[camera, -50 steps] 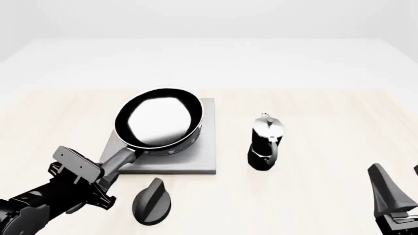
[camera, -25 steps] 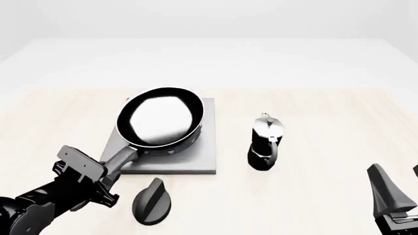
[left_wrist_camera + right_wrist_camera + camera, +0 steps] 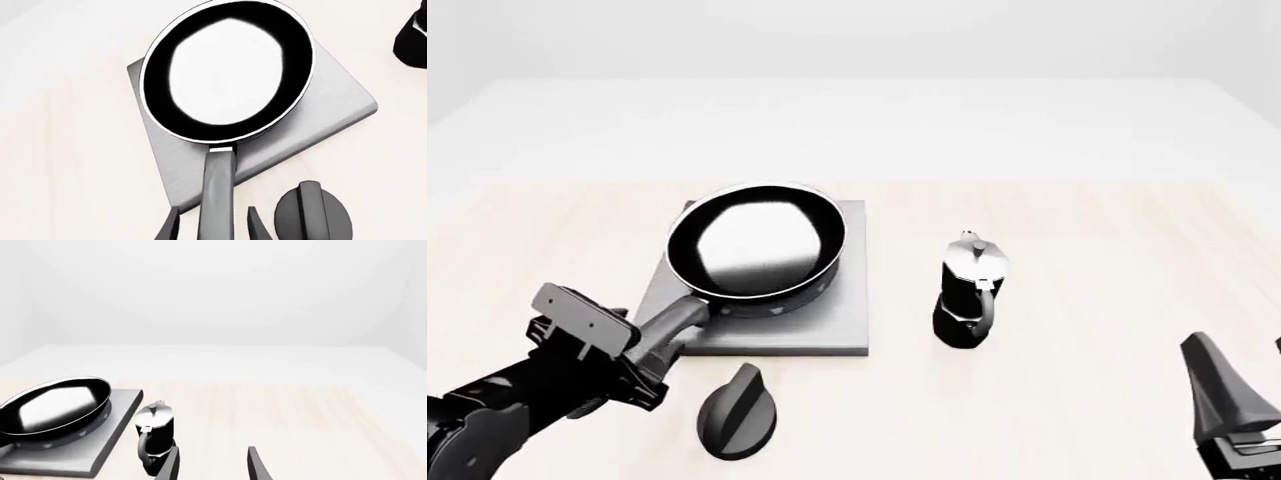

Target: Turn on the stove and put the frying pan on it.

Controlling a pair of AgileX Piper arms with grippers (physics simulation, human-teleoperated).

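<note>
The frying pan (image 3: 757,251) sits on the stove (image 3: 827,325), its round bowl covering the burner and overhanging the slab's left and far edges a little, its glossy inside reflecting white. The stove lies left of the middle of the desk (image 3: 1068,230). The pan's long handle (image 3: 671,322) runs off the slab's near left corner toward the near edge of the desk, and the left gripper (image 3: 641,352) is there around its end: in the left wrist view the two fingers (image 3: 168,227) stand on either side of the handle (image 3: 218,195), close to it, but whether they press on it cannot be told. The black knob (image 3: 739,410) lies on the desk just in front of the stove's near edge, apart from the slab and just beside the left gripper. A moka pot (image 3: 972,290) stands upright to the right of the stove, near it but not touching. The right gripper (image 3: 212,465) hovers at the near right corner of the desk, well apart from everything, its fingers spread with nothing between them.
</note>
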